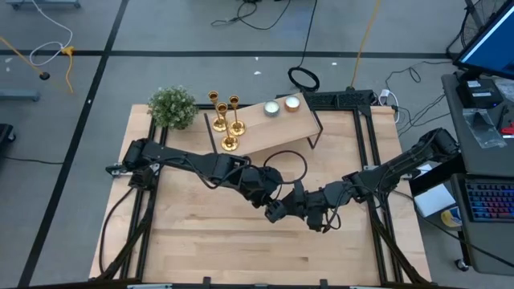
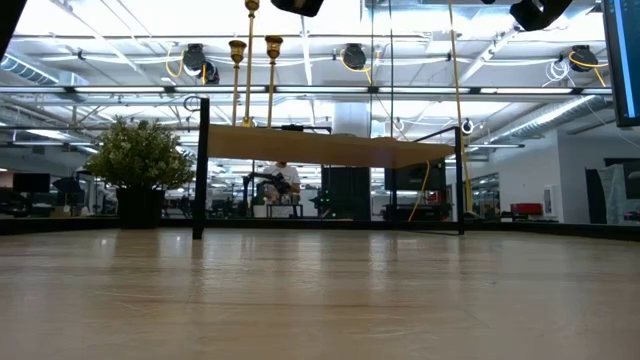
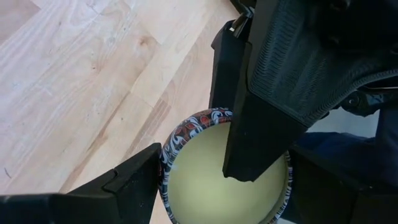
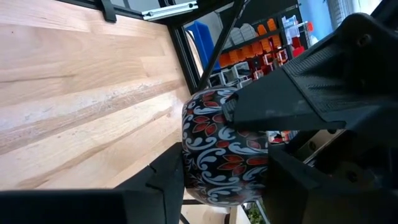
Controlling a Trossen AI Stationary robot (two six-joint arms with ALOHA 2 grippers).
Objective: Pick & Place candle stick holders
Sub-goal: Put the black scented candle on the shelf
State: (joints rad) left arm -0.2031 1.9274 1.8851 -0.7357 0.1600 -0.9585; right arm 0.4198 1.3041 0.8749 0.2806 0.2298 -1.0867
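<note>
Both grippers (image 1: 295, 202) meet mid-bench, right fingers closed around patterned candle tin (image 4: 224, 152), a handover. Gold candle stick holders (image 1: 226, 120) on shelf (image 1: 293, 124): rigid, slippery, top-heavy; grip stems.

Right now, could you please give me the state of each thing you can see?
Candlesticks: three, upright on the shelf.
Tealights: two, on the shelf.
Patterned candle: held above the table by the right gripper.
Left gripper: around the candle.
Right gripper: closed on the candle.
Plant: upright.

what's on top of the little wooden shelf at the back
Three gold candle stick holders at one end, two tealight discs at the other. Nothing shows under the shelf.
</note>
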